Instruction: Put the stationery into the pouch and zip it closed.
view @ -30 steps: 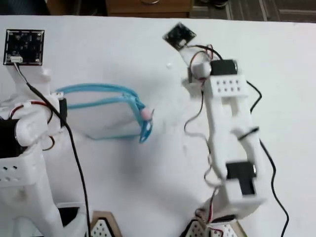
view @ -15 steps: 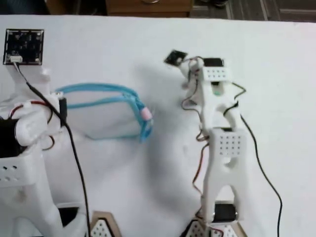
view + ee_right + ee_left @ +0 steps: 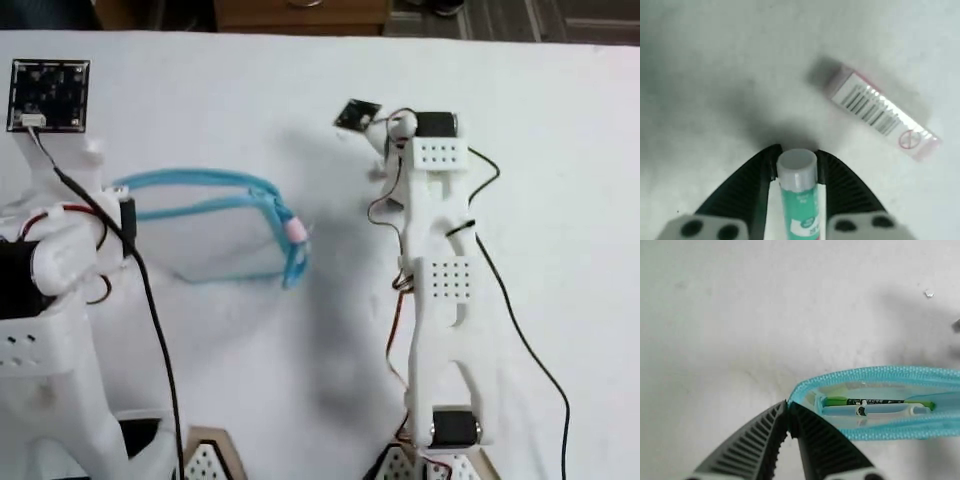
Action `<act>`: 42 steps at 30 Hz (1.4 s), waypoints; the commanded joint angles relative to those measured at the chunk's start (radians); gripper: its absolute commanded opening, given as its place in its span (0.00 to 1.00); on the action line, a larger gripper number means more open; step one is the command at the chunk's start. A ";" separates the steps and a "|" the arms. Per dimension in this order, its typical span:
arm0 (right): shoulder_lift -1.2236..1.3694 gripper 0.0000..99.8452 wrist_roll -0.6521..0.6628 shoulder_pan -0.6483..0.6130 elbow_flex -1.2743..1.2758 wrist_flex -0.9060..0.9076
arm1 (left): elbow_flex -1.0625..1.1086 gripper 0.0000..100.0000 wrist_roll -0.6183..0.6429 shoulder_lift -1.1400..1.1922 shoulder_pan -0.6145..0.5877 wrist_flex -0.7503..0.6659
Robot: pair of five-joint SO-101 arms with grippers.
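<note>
The right gripper (image 3: 796,155) is clamped on a glue stick (image 3: 798,200); the left gripper (image 3: 788,412) pinches the pouch (image 3: 880,374) corner; the narrow mouth could snag the stick, knocking it loose.

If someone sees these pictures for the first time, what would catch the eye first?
The open pouch with its blue zipper stands out; the left gripper pinches its end, and a green pen lies inside. Next, the right gripper holds a green tube with a grey cap, and a small barcoded box lies on the table beyond it.
</note>
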 commanded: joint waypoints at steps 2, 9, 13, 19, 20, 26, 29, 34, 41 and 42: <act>-0.094 0.02 -0.075 0.045 -0.034 0.025 | 0.078 0.02 -0.008 0.081 0.012 0.009; -0.410 0.02 -0.207 0.093 0.258 0.025 | 0.078 0.02 -0.008 0.081 0.015 0.006; -0.691 0.02 -0.210 0.104 0.641 0.024 | 0.078 0.02 -0.008 0.081 0.015 0.006; -1.144 0.02 -0.209 0.085 1.214 -0.071 | 0.078 0.02 -0.008 0.081 0.015 0.006; -1.214 0.02 -0.209 0.085 1.303 -0.108 | 0.078 0.02 -0.008 0.081 0.015 0.006; -1.612 0.02 -0.210 0.002 1.768 -0.289 | 0.078 0.02 -0.008 0.081 0.016 0.005; -1.793 0.02 -0.213 -0.062 1.949 -0.367 | 0.078 0.02 -0.008 0.081 0.016 0.005; -2.046 0.02 -0.377 -0.199 2.143 -0.461 | 0.078 0.02 -0.008 0.081 0.016 0.005; -2.144 0.03 -0.358 -0.318 2.323 -0.507 | 0.078 0.02 -0.008 0.081 0.016 0.005; -2.137 0.05 -0.339 -0.331 2.357 -0.481 | 0.078 0.02 -0.008 0.081 0.016 0.005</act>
